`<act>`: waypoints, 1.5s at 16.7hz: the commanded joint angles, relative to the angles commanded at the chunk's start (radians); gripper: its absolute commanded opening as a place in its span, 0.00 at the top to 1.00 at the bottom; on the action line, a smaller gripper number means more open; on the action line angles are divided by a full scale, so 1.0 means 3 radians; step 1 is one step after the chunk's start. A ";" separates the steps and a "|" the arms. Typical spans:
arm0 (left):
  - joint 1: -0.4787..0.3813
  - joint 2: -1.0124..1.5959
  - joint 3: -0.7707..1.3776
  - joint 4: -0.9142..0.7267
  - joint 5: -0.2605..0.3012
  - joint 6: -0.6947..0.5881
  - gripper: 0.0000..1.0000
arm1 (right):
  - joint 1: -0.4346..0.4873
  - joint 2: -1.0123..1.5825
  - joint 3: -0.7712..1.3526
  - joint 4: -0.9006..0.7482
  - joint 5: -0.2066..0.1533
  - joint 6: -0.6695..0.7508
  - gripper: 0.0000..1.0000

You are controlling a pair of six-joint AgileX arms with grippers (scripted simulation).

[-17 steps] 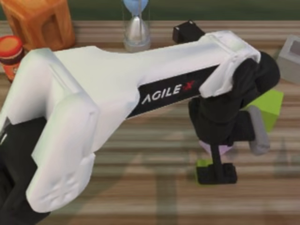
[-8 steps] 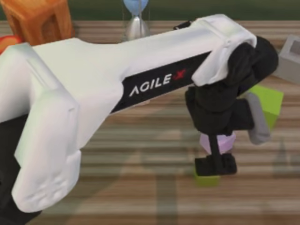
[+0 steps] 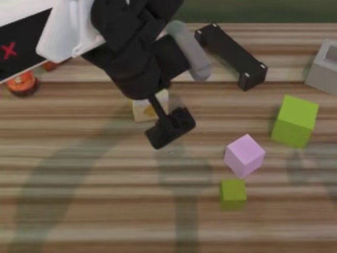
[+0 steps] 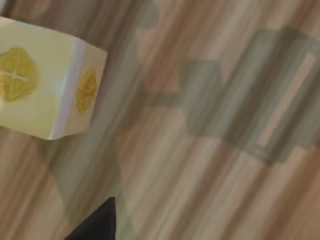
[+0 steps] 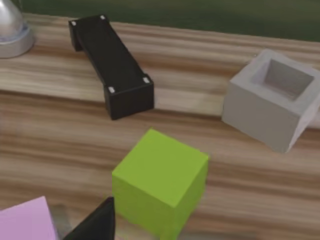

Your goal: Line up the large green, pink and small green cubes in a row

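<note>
Three plain cubes stand on the right half of the table. The large green cube [image 3: 295, 120] [image 5: 160, 187] is farthest right. The pink cube [image 3: 244, 155] [image 5: 27, 220] sits down-left of it, a gap apart. Just below the pink one is the small green cube [image 3: 233, 192]. My left gripper [image 3: 169, 127] hangs open over the table's middle, well left of the cubes, holding nothing. Its wrist view shows one dark fingertip [image 4: 97, 225] over bare wood. My right arm is out of the top view; one of its fingertips [image 5: 97, 222] shows between the pink and large green cubes.
A cream cube with yellow-orange emblems [image 3: 149, 109] [image 4: 45, 85] lies partly under the left wrist. A black bar [image 3: 230, 56] [image 5: 112, 65] lies at the back. A grey open box [image 3: 324, 67] [image 5: 272, 97] stands at the right edge, and a red-orange thing [image 3: 22, 83] at far left.
My left arm has pulled away up and to the left, off the small green cube, which stays on the table below the pink one. All three cubes are now uncovered.
</note>
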 joint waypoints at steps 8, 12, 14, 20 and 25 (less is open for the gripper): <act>0.1275 -0.3105 -0.2714 0.1580 -0.0021 -0.0791 0.00 | 0.0627 0.2813 0.1969 -0.1459 0.0005 -0.0098 0.00; 0.1785 -0.4321 -0.3856 0.2330 -0.0010 -0.1116 0.00 | 0.0903 0.3907 0.2848 -0.2074 0.0002 -0.0137 0.00; 0.1984 -0.4844 -0.4313 0.2653 0.0001 -0.1247 0.00 | 0.1014 0.4367 0.3214 -0.2311 0.0001 -0.0154 0.00; 0.2321 -0.5736 -0.5064 0.3247 0.0035 -0.1480 0.00 | 0.1216 0.5133 0.3888 -0.2718 0.0005 -0.0185 0.00; 0.2334 -0.5772 -0.5094 0.3273 0.0037 -0.1490 0.00 | 0.1223 0.5164 0.3914 -0.2733 0.0005 -0.0187 0.00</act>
